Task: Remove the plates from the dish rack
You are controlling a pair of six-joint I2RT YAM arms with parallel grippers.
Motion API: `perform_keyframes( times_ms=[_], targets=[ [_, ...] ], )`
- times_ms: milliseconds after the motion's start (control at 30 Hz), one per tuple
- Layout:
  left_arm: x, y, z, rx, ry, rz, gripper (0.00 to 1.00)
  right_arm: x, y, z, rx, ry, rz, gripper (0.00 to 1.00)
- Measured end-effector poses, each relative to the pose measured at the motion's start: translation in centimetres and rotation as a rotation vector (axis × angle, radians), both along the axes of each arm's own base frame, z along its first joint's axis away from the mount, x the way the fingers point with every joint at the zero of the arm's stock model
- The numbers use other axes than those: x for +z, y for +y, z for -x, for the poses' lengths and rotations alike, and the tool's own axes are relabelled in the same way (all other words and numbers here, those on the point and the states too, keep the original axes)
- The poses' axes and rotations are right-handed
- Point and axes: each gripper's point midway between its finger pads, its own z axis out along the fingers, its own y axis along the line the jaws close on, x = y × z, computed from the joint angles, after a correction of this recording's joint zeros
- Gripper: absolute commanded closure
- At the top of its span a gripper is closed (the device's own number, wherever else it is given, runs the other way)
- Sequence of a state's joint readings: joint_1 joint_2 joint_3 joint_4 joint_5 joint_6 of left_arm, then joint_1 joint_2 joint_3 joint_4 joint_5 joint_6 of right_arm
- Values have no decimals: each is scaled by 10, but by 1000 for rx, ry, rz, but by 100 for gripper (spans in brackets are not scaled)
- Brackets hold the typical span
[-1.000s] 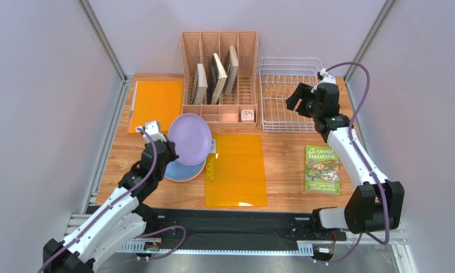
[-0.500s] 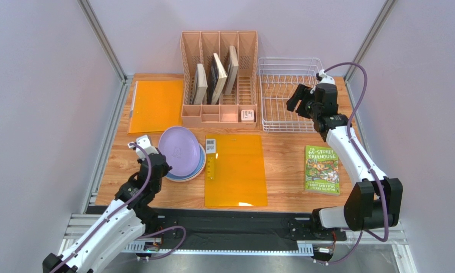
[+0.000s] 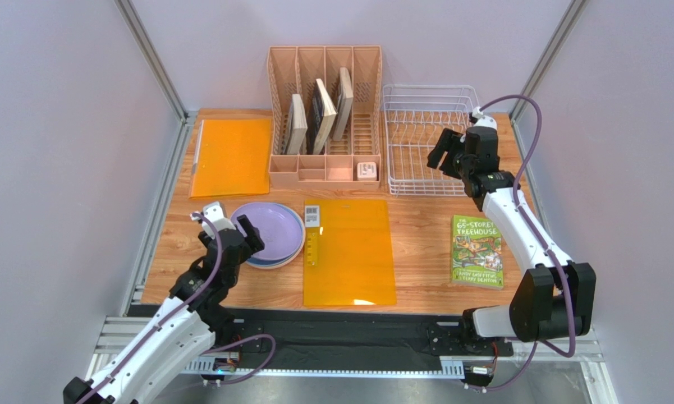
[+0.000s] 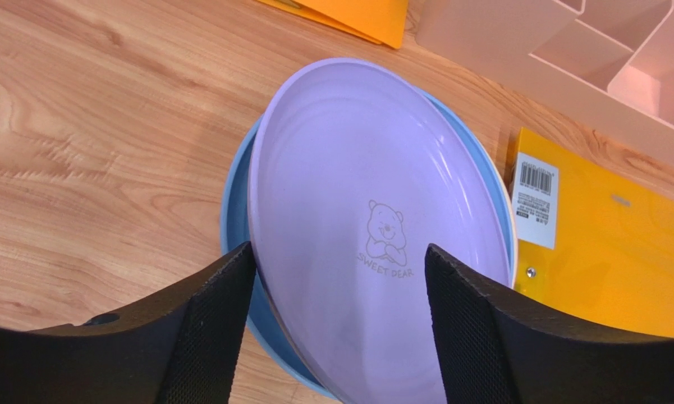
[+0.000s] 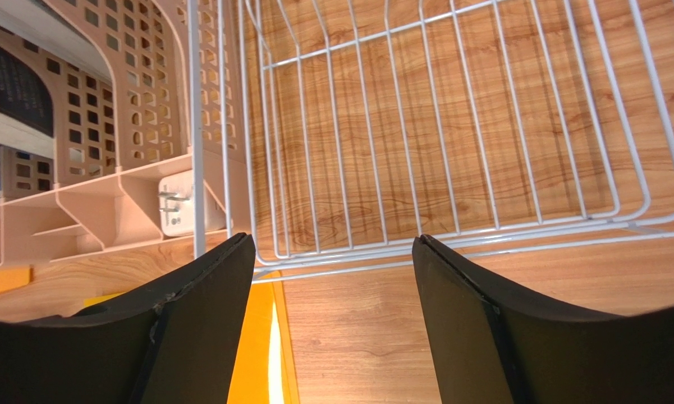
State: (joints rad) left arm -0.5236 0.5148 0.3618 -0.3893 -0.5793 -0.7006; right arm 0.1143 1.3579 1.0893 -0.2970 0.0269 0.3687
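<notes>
The lavender plate (image 4: pixel 374 227) lies on top of the blue plate (image 4: pixel 235 220), stacked on the wooden surface (image 3: pixel 424 236) just left of an orange folder (image 3: pixel 353 252). The left end effector (image 4: pixel 338 257) is released, its fingers on either side of the plate's near rim. The right end effector (image 5: pixel 332 248), likewise released, hovers at the dish rack's (image 3: pixel 424 151) near edge.
</notes>
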Motion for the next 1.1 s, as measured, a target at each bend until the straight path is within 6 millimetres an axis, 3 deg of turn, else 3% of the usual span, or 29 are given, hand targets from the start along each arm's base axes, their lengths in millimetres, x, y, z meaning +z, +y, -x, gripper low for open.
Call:
perform_keyframes(
  times_ms=[200,433,700,800,1100],
  targets=[
    [18,4,1,-17,-53,-27,3,-13,-15,6,-51,24,64,23],
    [77,4,-5,-68,-179,-66,0,-7,-28,21,-71,-11,129,22],
    [151,-20,-18,-211,-306,-98,0,21,-23,41,-16,-155,125,22],
    [158,-28,-22,-254,-320,-119,0,24,-22,47,3,-192,131,23],
    [148,-40,-35,-344,-273,-226,0,23,-25,64,22,-249,172,22]
  ],
)
